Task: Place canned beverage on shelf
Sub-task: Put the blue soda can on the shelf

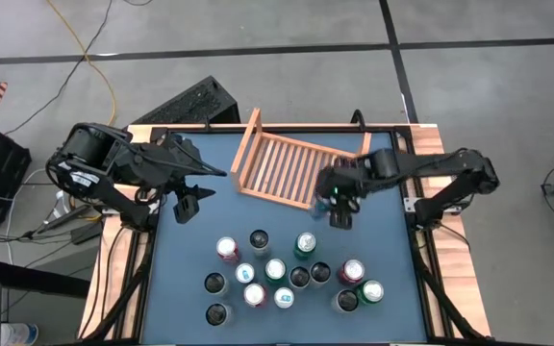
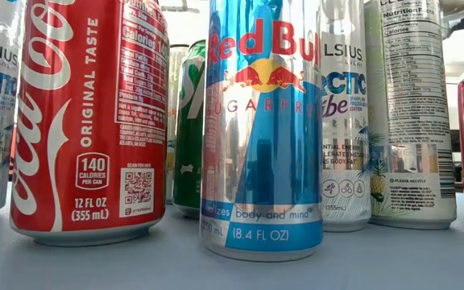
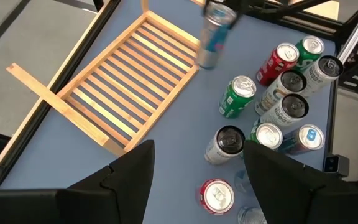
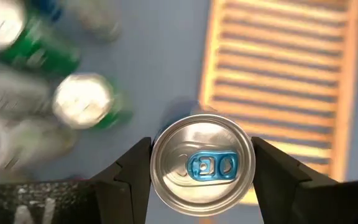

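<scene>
Slim silver-and-blue can (image 4: 202, 163) upright, gripped between my right gripper (image 1: 339, 205) jaws.
I'm carrying it; slatted light-brown wooden shelf (image 1: 287, 165) lies just beyond. Left gripper (image 1: 187, 203) is waiting open, farther off.

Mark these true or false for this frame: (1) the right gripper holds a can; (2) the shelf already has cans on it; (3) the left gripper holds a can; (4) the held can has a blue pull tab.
1. True: the right gripper is shut on a can.
2. False: the shelf carries no cans; its slats are bare.
3. False: the left gripper is open and empty.
4. True: the tab is blue.
</scene>
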